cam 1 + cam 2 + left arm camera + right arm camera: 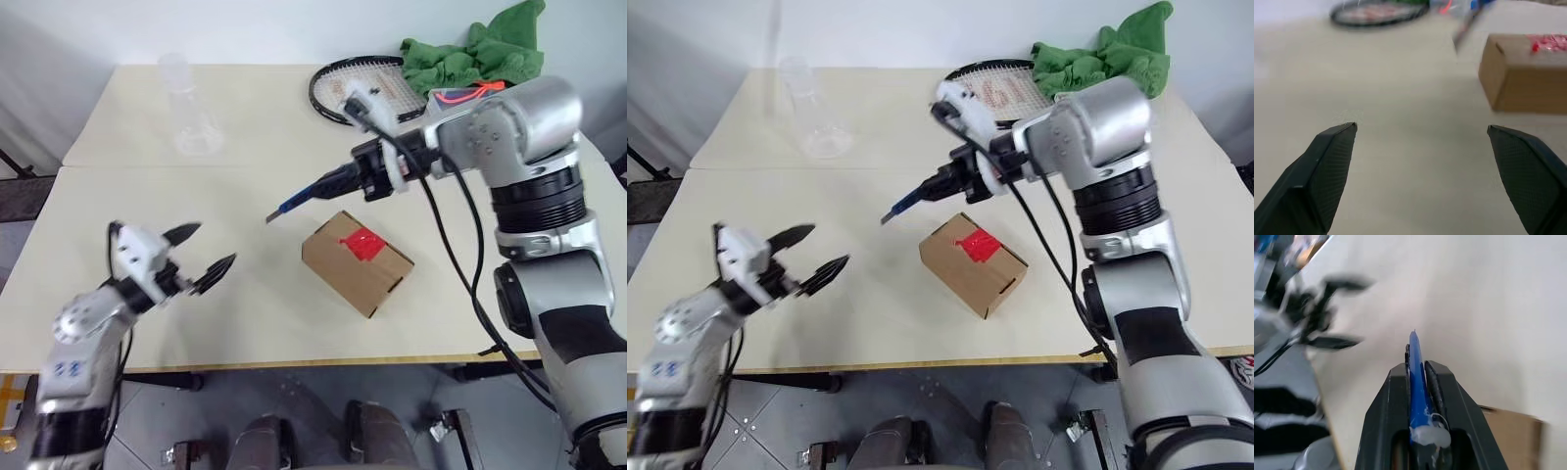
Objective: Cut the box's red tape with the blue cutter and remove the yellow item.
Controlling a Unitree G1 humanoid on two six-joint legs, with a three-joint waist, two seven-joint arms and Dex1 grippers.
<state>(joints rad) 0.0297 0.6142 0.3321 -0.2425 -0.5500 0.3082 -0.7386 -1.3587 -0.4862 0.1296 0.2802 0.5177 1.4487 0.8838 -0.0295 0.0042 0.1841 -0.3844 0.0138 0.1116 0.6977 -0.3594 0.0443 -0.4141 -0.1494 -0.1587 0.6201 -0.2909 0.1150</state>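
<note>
The brown box (357,262) lies on the table in front of me, flaps shut, with the red tape (364,245) across its top. My right gripper (335,182) hovers above and behind the box, shut on the blue cutter (304,200), whose tip points left and down, clear of the box. In the right wrist view the cutter (1417,377) sits clamped between the two fingers. My left gripper (211,250) stands open, low over the table to the left of the box, empty. The left wrist view has the box (1523,88) ahead of that gripper. The yellow item is partly visible.
A badminton racket (358,90) and a green cloth (475,51) lie at the back right of the table. A clear flask (191,113) stands at the back left. Bare tabletop (255,313) stretches between the left gripper and the box.
</note>
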